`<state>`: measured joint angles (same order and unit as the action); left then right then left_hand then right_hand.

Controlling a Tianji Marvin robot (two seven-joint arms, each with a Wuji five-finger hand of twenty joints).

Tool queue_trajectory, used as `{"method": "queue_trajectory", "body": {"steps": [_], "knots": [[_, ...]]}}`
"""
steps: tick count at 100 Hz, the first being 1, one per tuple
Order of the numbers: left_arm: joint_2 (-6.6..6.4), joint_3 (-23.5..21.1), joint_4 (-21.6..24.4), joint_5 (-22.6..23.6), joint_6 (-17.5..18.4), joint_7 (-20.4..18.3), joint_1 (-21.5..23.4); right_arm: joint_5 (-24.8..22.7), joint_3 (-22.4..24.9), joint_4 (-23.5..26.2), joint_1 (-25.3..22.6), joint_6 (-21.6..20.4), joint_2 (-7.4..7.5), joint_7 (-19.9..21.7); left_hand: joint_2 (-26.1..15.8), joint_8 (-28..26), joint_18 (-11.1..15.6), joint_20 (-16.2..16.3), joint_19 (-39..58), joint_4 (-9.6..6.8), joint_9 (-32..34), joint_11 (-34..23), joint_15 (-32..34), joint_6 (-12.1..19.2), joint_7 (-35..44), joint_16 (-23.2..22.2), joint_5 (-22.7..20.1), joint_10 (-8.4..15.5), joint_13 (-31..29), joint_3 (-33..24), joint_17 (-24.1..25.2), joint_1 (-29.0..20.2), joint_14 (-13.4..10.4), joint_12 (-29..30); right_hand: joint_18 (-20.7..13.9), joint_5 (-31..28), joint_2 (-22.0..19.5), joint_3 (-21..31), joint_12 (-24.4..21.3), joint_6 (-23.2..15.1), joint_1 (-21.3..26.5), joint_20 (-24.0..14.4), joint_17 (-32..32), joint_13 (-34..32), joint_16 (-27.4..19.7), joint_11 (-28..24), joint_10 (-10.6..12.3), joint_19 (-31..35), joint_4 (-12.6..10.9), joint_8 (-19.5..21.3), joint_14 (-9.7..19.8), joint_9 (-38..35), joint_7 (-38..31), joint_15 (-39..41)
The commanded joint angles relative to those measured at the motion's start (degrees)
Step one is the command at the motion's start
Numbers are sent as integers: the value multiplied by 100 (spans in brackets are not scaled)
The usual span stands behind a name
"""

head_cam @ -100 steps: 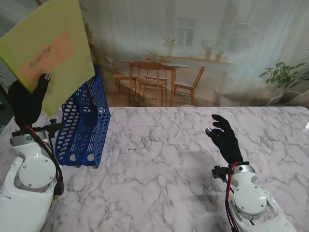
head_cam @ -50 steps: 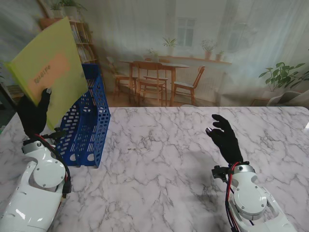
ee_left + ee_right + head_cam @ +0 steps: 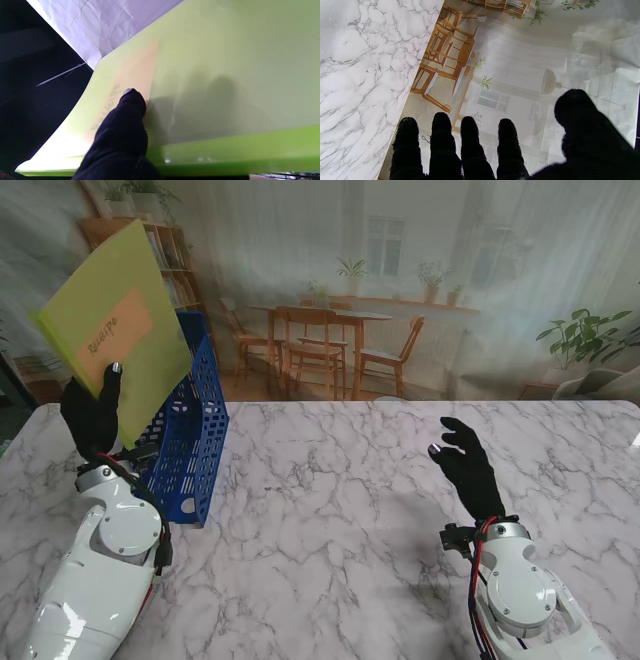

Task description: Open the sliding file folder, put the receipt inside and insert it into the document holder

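The green folder (image 3: 120, 340), receipt (image 3: 113, 336) visible inside, is pinched at its lower corner by the left hand (image 3: 92, 415) above the blue holder (image 3: 190, 450). Being thin, slippery and flexible, it is best gripped near the spine. The right hand (image 3: 466, 468) is spread, holding nothing.

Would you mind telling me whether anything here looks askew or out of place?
Nothing looks damaged or spilled. The green folder is held tilted in the left hand above the blue document holder, not yet inserted. The right hand hovers open over the marble table.
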<state>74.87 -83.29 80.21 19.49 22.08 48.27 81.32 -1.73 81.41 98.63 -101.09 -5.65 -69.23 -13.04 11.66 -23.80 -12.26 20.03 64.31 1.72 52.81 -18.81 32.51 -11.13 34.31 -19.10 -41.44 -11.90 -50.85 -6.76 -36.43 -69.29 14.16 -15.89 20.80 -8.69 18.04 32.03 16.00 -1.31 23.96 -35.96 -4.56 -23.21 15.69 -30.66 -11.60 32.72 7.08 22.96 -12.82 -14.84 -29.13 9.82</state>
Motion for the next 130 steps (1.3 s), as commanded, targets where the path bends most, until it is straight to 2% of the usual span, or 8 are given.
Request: {"method": "queue_trajectory", "body": {"steps": [1,22,74,100,110,120,130], "knots": [[107,97,-95,-62,-50,41,-78,-7,5,28,-50,29,-13,8,-412,43,476,26,63,-53,-198,-54,-59,314,51,9,152,142,145,-179,11,-468,6,32,-239,-10,-200,-140,45,7,93,-116,-25,21,0,-127,30,-107,-89,5,195,-78,-13,21],[201,309,-484,-159,-63,286,-309,5,10,53,-64,57,-7,34,-446,74,461,52,23,-43,-257,-6,-103,358,84,17,174,141,189,-117,70,-468,-28,55,-229,-2,-80,-139,50,21,97,-138,-41,3,2,-134,33,-116,-81,3,190,-115,-9,31],[378,689,-1377,-495,163,467,-684,193,33,106,-110,24,2,139,-534,170,465,182,-35,-38,-412,29,-170,447,139,1,317,306,403,18,331,-468,-63,66,-190,-49,61,21,54,-4,-2,-175,-63,-74,16,-130,80,-138,-67,3,197,-229,-15,66],[450,798,-1658,-636,233,529,-805,198,31,123,-115,41,-1,127,-613,234,456,218,-142,-13,-611,91,-239,480,93,4,448,376,600,169,538,-467,-62,87,-189,-52,66,58,57,0,-9,-188,-71,-76,17,-122,83,-145,-59,1,199,-238,-12,69],[468,828,-1704,-723,243,505,-816,182,26,106,-104,40,3,139,-680,272,414,266,-225,-28,-816,127,-271,388,-4,-15,581,342,821,421,762,-467,34,96,-185,-61,81,90,60,0,38,-191,-71,-88,19,-125,85,-149,-62,2,200,-244,-15,74],[461,870,-1775,-720,226,457,-836,78,20,68,-85,10,4,107,-625,278,431,338,-315,-116,-1132,167,-311,252,-208,-33,825,272,1069,653,996,-227,64,103,-182,-67,54,100,61,3,36,-193,-73,-85,19,-123,79,-152,-55,4,201,-239,-18,76],[468,920,-1879,-724,209,442,-881,69,43,79,-101,-53,4,91,-588,153,485,460,-543,-185,-1589,150,-370,138,-637,-60,1162,260,1399,570,1287,241,86,91,-181,-68,59,106,63,-10,34,-195,-76,-87,19,-125,88,-155,-51,3,202,-244,-15,81]]}}
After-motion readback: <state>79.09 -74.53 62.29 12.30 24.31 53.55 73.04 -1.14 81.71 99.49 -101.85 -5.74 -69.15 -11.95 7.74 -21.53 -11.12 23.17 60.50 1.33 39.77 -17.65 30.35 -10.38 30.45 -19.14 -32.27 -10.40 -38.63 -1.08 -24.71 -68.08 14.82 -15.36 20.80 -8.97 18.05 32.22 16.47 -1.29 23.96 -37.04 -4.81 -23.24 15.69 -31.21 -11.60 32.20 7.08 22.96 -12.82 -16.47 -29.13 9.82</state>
